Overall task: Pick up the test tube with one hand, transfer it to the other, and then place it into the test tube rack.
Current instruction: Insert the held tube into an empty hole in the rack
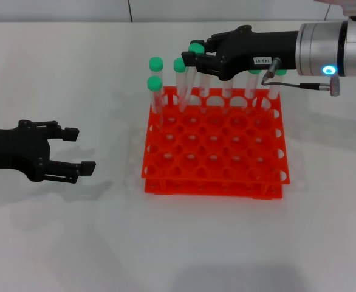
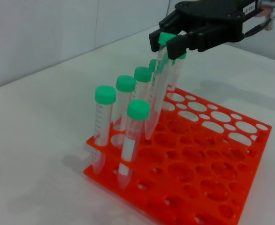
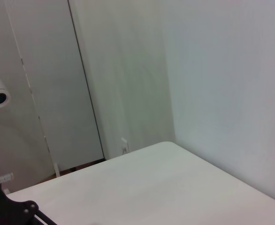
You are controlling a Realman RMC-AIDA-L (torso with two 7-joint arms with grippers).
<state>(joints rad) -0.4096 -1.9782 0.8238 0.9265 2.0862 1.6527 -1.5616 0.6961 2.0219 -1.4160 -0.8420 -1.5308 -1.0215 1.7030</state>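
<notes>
The test tube point(image 1: 191, 80), clear with a green cap point(image 2: 165, 38), hangs tilted over the back row of the orange-red test tube rack point(image 1: 214, 183). My right gripper point(image 1: 192, 53), black with a white label, is shut on the tube just below its cap. In the left wrist view the right gripper point(image 2: 171, 41) holds the tube with its lower end down at a rack point(image 2: 212, 187) hole near the back. My left gripper point(image 1: 81, 149) is open and holds nothing, low over the table to the left of the rack. The right wrist view shows neither tube nor rack.
Several other green-capped tubes stand in the rack's back rows, such as one at the left corner point(image 1: 154, 85) and others behind the right gripper point(image 1: 254, 85). In the left wrist view, three capped tubes point(image 2: 105, 95) point(image 2: 126, 83) point(image 2: 138, 108) stand nearest. White table all around.
</notes>
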